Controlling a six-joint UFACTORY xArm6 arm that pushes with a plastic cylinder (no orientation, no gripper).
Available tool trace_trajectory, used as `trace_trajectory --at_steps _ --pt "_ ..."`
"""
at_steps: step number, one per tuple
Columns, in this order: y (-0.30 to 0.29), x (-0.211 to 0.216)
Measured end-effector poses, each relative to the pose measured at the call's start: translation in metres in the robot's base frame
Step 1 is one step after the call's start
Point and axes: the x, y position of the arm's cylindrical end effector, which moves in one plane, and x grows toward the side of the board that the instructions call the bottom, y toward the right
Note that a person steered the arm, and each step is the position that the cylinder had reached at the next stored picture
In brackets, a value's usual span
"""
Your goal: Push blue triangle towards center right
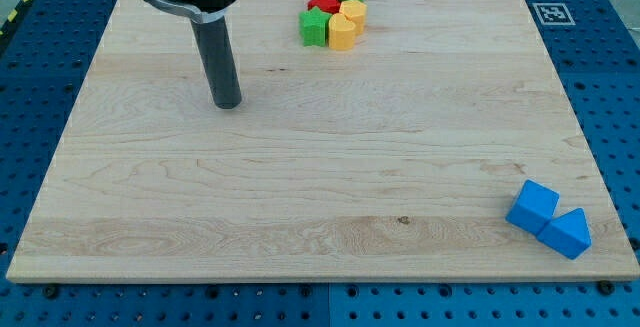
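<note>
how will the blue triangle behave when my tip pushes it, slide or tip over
The blue triangle sits low and flat on the smooth wooden board, so it probably slides. It touches the blue cube, which may get dragged along. My tip is far away.

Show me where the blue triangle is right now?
The blue triangle sits in the wooden board's bottom-right corner, touching the blue cube on its left, far from my tip.

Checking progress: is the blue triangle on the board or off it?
On: the blue triangle lies inside the board's bottom-right corner, touching the blue cube.
</note>
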Motion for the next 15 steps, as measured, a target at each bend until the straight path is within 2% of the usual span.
trace_trajectory --at_steps 7,8,10,11,12,13,15 --pt "0.005 0.021" --pt "0.047 0.008" --pt "0.187 0.006" --pt "0.263 0.012" --pt "0.323 0.049" --pt "0.368 0.091" --pt "0.373 0.100"
